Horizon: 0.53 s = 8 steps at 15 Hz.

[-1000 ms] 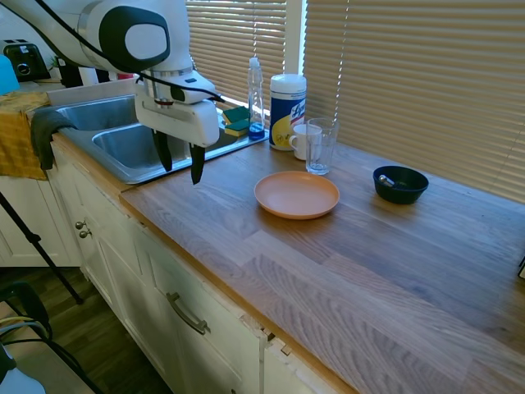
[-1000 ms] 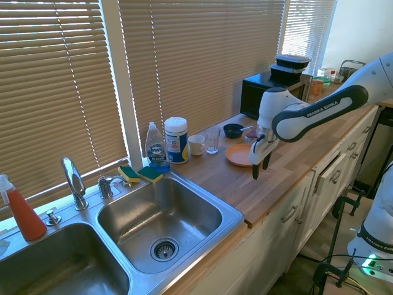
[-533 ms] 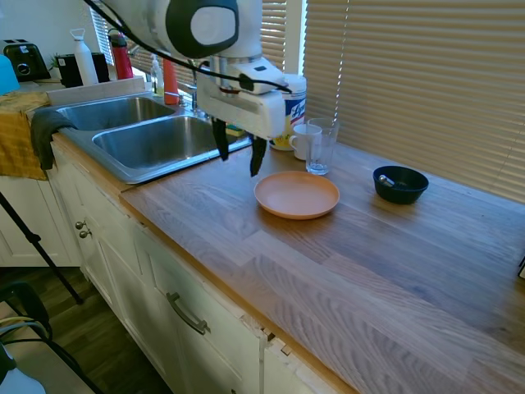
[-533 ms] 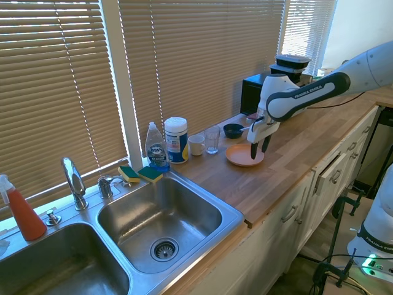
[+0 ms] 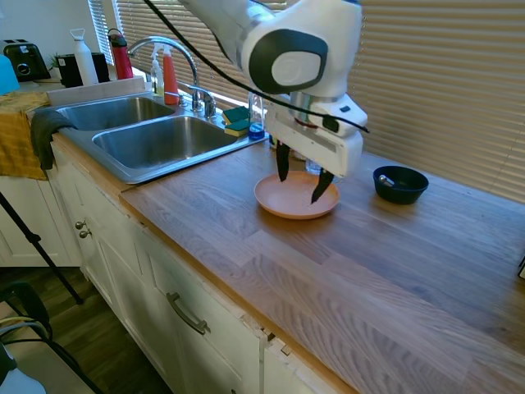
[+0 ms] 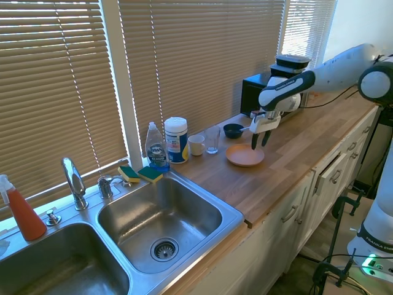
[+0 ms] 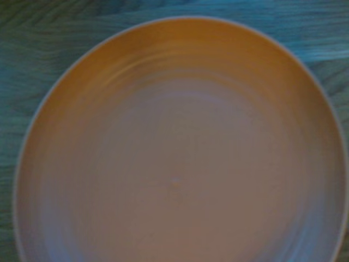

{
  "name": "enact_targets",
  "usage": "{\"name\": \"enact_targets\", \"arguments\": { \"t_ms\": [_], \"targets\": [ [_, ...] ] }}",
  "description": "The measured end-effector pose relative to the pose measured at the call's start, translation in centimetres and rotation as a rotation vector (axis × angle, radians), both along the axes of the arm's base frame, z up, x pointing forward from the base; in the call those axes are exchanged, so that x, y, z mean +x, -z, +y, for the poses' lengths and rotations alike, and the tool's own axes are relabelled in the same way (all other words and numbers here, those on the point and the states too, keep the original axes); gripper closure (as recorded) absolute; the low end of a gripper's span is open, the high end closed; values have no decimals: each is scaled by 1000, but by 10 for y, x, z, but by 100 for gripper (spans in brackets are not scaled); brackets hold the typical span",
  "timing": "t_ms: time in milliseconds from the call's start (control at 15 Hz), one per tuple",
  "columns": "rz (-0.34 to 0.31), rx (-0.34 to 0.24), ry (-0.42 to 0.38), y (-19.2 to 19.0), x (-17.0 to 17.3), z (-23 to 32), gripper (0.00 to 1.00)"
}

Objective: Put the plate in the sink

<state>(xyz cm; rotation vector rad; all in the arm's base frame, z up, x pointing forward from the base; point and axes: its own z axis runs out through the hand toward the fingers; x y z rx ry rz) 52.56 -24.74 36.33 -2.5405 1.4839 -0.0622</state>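
On the wooden tabletop [image 5: 385,271] the plate [image 5: 295,197] lies flat, well apart from the sink [image 5: 156,144], which sits toward 9 o'clock of it in the first exterior view. Pincer [image 5: 300,180] hangs directly above the plate, fingers pointing down and spread, released, grasping nothing. Wrist view shows the plate filling the picture, blurred. Dark blue bowl [image 5: 400,184] stands near the plate at 2 o'clock; a clear glass [image 6: 212,140] stands near it toward the blinds.

End effector [image 5: 302,185] moved over plate [image 5: 289,203] (open).
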Motion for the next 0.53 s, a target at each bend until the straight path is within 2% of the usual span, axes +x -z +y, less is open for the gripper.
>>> {"name": "enact_targets", "arguments": {
  "t_ms": [533],
  "targets": [
    [-40, 109, -32, 42, 25, -34, 0]
  ]
}}
